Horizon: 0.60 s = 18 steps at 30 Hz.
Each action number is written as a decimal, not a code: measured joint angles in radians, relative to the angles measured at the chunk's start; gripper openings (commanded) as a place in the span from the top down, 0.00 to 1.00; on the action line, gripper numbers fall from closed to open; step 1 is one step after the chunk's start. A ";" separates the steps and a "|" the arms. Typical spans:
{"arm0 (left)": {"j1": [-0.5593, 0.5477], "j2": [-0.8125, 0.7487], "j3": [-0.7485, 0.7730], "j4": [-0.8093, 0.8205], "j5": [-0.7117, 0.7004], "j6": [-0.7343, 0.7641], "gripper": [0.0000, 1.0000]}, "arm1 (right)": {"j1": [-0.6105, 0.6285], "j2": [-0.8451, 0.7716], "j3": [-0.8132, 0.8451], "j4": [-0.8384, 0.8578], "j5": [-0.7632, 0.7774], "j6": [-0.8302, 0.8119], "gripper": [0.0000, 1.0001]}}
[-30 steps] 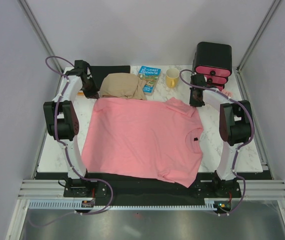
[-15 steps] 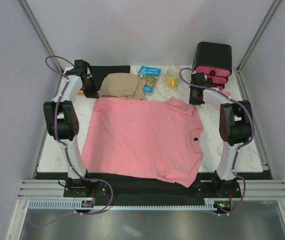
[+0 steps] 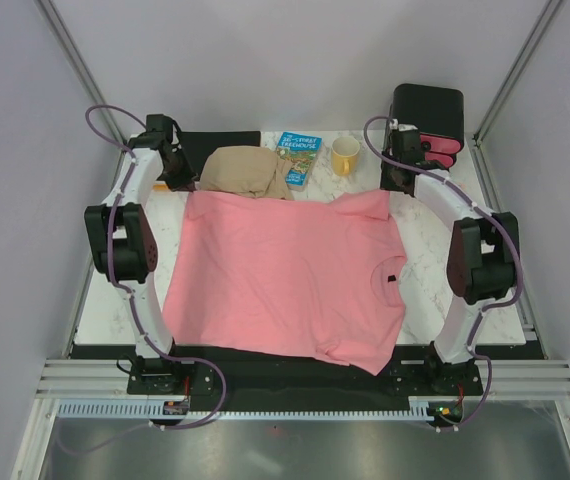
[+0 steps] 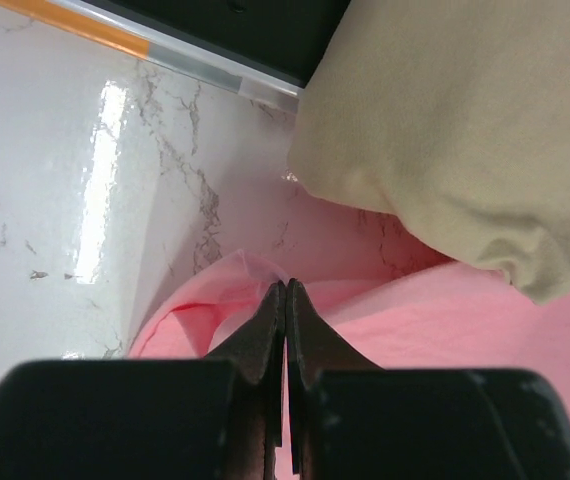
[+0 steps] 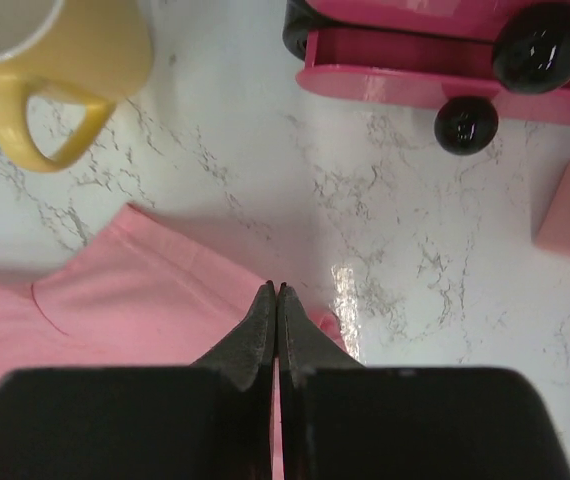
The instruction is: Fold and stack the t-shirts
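Pinching the t-shirt (image 3: 285, 270), left claw (image 4: 285, 287) and right claw (image 5: 276, 289) look closed only wrist-side.

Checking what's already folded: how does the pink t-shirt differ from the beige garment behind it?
The pink t-shirt lies spread flat, covering much of the table; the beige garment is a compact folded bundle at the far edge. The pink t-shirt shows sleeves and neck label; the beige garment shows neither. Both are soft cloth.

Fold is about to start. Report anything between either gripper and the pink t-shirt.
Nothing visible is. The left gripper and right gripper are both shut on the t-shirt at its far edge. The beige cloth and yellow mug lie beside them, not between.
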<state>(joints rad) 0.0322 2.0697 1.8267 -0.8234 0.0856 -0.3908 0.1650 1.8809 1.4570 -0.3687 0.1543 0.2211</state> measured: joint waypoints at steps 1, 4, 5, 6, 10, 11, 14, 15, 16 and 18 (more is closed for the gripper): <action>-0.001 -0.009 0.000 -0.001 -0.011 0.000 0.98 | 0.000 -0.005 0.005 0.002 0.000 -0.001 1.00; -0.001 -0.040 -0.001 -0.005 -0.043 0.000 0.98 | -0.002 -0.027 0.019 0.010 0.000 -0.008 1.00; -0.001 -0.054 -0.001 -0.005 -0.058 0.000 0.98 | -0.004 -0.033 0.022 0.017 0.000 -0.010 1.00; -0.001 -0.070 -0.001 -0.005 -0.068 0.000 0.98 | -0.005 -0.037 0.025 0.020 0.000 -0.011 1.00; -0.001 -0.108 -0.001 -0.005 -0.095 0.000 0.98 | -0.011 -0.043 0.038 0.034 -0.004 -0.016 1.00; -0.001 -0.113 -0.001 -0.005 -0.098 0.000 0.98 | -0.012 -0.043 0.041 0.037 -0.007 -0.017 1.00; -0.001 -0.116 -0.001 -0.006 -0.109 0.000 0.98 | -0.013 -0.043 0.056 0.038 -0.015 -0.022 1.00; -0.001 -0.116 -0.001 -0.007 -0.111 0.000 0.98 | -0.013 -0.043 0.061 0.038 -0.018 -0.024 1.00; -0.001 -0.116 -0.001 -0.009 -0.111 0.000 0.98 | -0.013 -0.043 0.071 0.038 -0.021 -0.027 1.00; -0.002 -0.116 -0.001 -0.008 -0.111 0.000 0.98 | -0.014 -0.043 0.094 0.037 -0.026 -0.032 1.00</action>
<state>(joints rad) 0.0307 1.9533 1.8259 -0.8318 -0.0250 -0.3904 0.1513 1.8374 1.5509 -0.3321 0.1280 0.1894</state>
